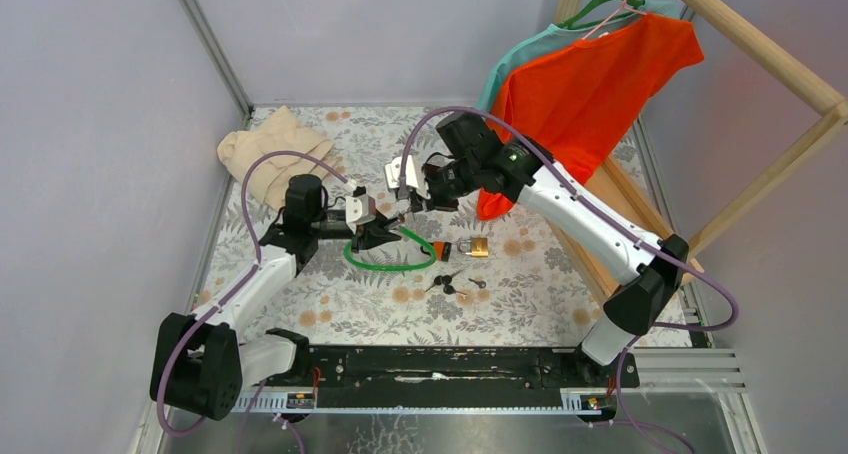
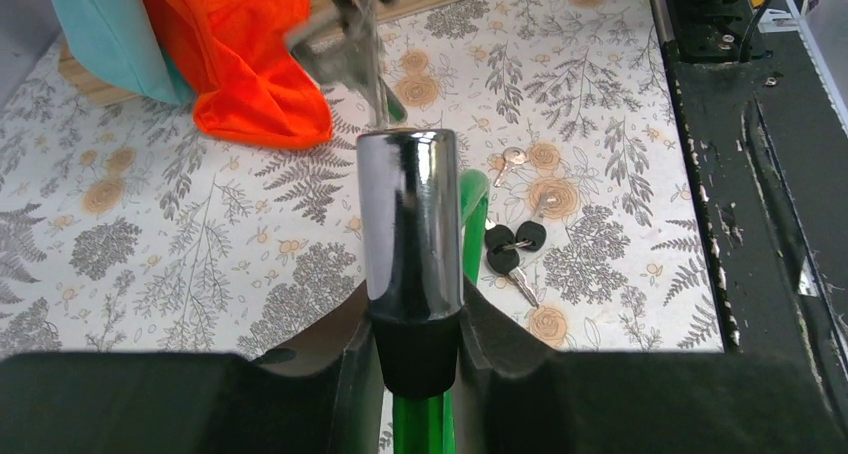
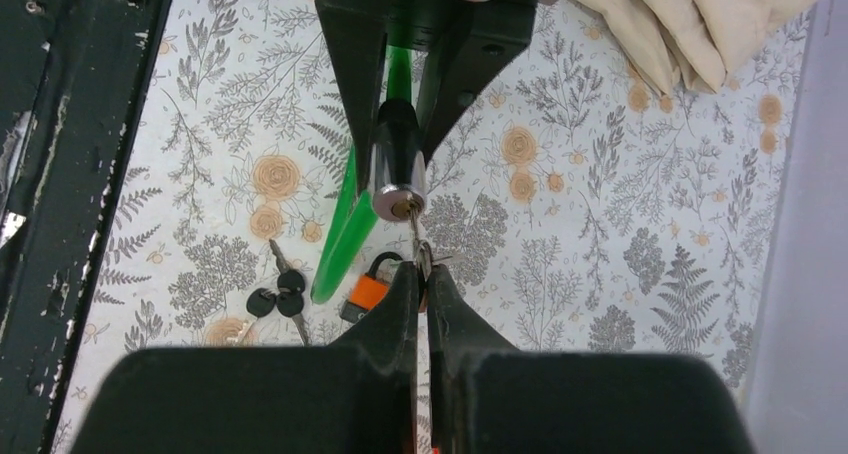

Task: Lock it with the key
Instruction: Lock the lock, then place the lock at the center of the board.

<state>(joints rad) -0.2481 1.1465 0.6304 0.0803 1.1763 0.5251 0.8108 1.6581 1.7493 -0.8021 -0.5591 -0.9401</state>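
Note:
A green cable lock (image 1: 385,264) hangs looped over the floral table. My left gripper (image 1: 375,232) is shut on its chrome cylinder (image 2: 410,214), gripping the black collar and holding it above the table; the left gripper's mid-point shows in its wrist view (image 2: 415,319). My right gripper (image 1: 405,206) is shut on a small key (image 3: 415,234) whose tip is in the keyhole on the cylinder's end face (image 3: 398,169). In the right wrist view the right gripper (image 3: 422,274) sits just in front of the cylinder, in line with it.
An orange padlock (image 1: 441,248), a brass padlock (image 1: 477,246) and a bunch of black-headed keys (image 1: 447,282) lie right of the cable. A beige cloth (image 1: 275,149) lies back left. An orange shirt (image 1: 590,84) hangs on a wooden rack (image 1: 760,54) at right.

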